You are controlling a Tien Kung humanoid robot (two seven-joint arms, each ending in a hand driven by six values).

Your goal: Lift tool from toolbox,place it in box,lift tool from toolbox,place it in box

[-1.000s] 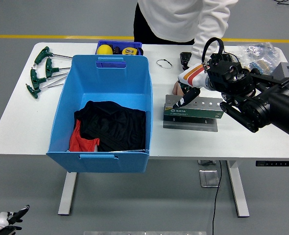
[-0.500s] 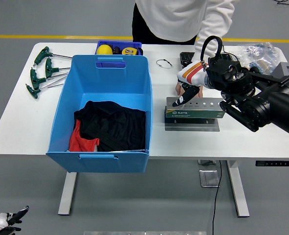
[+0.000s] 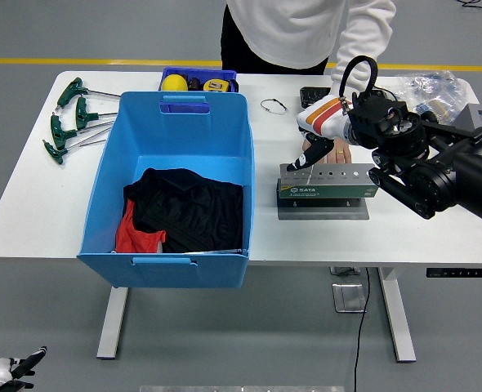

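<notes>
- My right hand [image 3: 316, 151] sits over the left end of the toolbox [image 3: 327, 181]; fingers curled, whether they grip a tool I can't tell.
- Toolbox lies on the counter [image 3: 29, 204], long axis left-right, directly under the hand.
- Blue box [image 3: 110, 175] is well left of it; move goes left.
- A person's hand [image 3: 336, 152] rests just behind the toolbox.
- Left hand [image 3: 8, 369] hangs low, off the counter.

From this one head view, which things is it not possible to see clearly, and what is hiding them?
1. Right hand: whether its fingers hold a tool is too small to tell.
2. Person's hand: mostly hidden behind the robot's wrist.
3. Toolbox holes: too small to see what they contain.
4. Blue bin: dark clothes cover its floor.
5. Left hand: cut off by the bottom-left corner.
6. Small blue tray: partly hidden behind the bin.
</notes>
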